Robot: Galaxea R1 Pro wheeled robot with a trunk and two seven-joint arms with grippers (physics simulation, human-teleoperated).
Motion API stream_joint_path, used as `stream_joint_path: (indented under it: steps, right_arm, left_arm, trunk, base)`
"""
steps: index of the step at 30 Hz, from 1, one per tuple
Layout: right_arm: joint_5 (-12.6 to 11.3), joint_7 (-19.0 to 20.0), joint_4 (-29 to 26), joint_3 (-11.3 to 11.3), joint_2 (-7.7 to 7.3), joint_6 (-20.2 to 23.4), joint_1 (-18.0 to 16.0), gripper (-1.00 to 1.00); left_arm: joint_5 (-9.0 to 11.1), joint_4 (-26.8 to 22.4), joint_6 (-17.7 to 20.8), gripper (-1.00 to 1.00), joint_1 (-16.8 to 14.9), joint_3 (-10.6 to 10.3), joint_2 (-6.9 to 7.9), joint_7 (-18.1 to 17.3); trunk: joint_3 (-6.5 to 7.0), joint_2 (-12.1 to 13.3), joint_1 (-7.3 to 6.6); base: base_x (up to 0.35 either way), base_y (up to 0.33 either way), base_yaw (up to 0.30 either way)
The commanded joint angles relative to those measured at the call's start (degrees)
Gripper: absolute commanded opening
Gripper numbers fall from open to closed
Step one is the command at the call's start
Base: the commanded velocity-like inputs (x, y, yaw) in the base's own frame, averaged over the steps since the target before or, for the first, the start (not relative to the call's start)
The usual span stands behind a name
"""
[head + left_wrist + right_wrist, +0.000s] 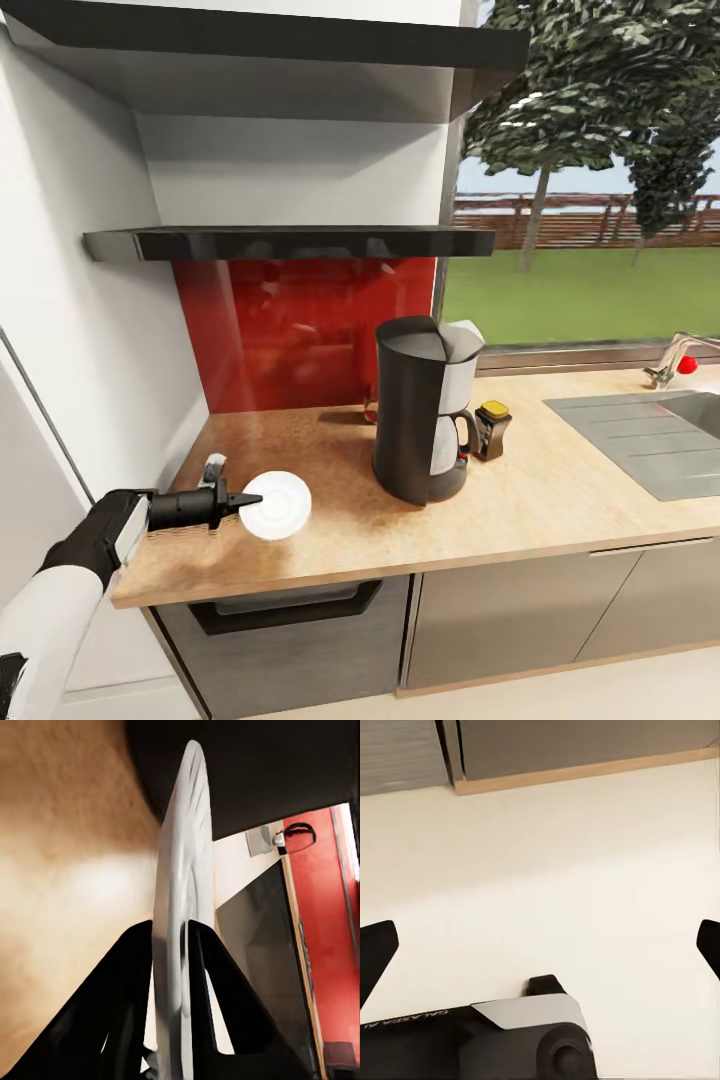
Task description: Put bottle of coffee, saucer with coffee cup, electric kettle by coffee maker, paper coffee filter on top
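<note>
Holding the white saucer (277,505) by its rim, the left gripper (250,499) reaches in from the left end of the wooden countertop (560,500) in the head view; the saucer sits low over the counter, whether touching it cannot be told. The black coffee maker (422,415) stands upright to the saucer's right, apart from it, with a white paper filter (466,340) on top. A coffee bottle with a yellow lid (491,429) stands just beside the maker's right side. A steel sink (660,435) lies farther right, under the window.

Left wrist view: both black fingers (124,1012) pinch the saucer (182,915), seen edge-on, one finger on each face.

Right wrist view: the right gripper (540,949) hangs over pale floor (570,862), fingertips spread wide with nothing between them; the robot's base (521,1035) shows below.
</note>
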Motion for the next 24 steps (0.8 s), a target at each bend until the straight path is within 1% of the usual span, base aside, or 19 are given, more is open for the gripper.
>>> stream_joint_path:
  steps: [1, 6, 11, 15, 20, 21, 24]
  right_arm:
    - [-0.6, -0.3, -0.1, 0.4, 0.0, -0.3, 0.1, 1.0]
    - [-0.7, -0.5, 0.0, 0.3, -0.88, -0.4, 0.4, 1.0]
    - [-0.7, -0.4, 0.0, 0.2, -1.12, -0.3, 0.7, 1.0]
    - [-0.8, 0.2, 0.0, 0.3, -1.19, -0.2, 1.2, 1.0]
    - [-0.8, 1.8, 0.0, 0.3, -2.83, 1.4, 1.7, 1.0]
    - [-0.8, 14.4, 0.0, 0.2, -5.16, 2.4, 1.7, 1.0]
    - [-0.8, 15.3, 0.0, 0.2, -5.59, 2.6, 1.7, 1.0]
  left_arm:
    - [-0.1, -0.3, 0.6, -1.0, -0.4, 0.2, -0.06, -0.2]
    - [-0.5, -0.6, 0.4, -1.0, -1.9, 1.8, -0.63, -0.3]
    - [-0.3, -0.7, 0.5, -1.0, -1.9, 3.4, -0.99, 0.9]
    - [-0.3, -1.1, 0.4, -1.0, -1.9, 4.7, -2.29, 2.2]
    - [0.4, -1.7, 0.2, -1.0, -2.0, 6.3, -3.9, 3.9]
    - [0.7, -1.8, 0.1, -1.0, -2.0, 16.0, -9.68, 27.4]
    - [0.8, -1.5, -0.1, -1.0, -2.0, 16.2, -9.91, 28.4]
  trunk:
    - [-0.12, -0.1, 0.03]
    - [-0.12, -0.1, 0.03]
    - [-0.12, -0.1, 0.03]
    - [-0.12, -0.1, 0.03]
    - [-0.12, -0.1, 0.03]
    - [-0.12, -0.1, 0.03]
    - [-0.12, -0.1, 0.03]
  base:
    - [0.0, 0.0, 0.0]
    - [0.0, 0.0, 0.0]
    - [0.0, 0.0, 0.0]
    - [0.0, 0.0, 0.0]
    - [0.0, 0.0, 0.0]
    - [0.0, 0.0, 0.0]
    - [0.0, 0.0, 0.0]
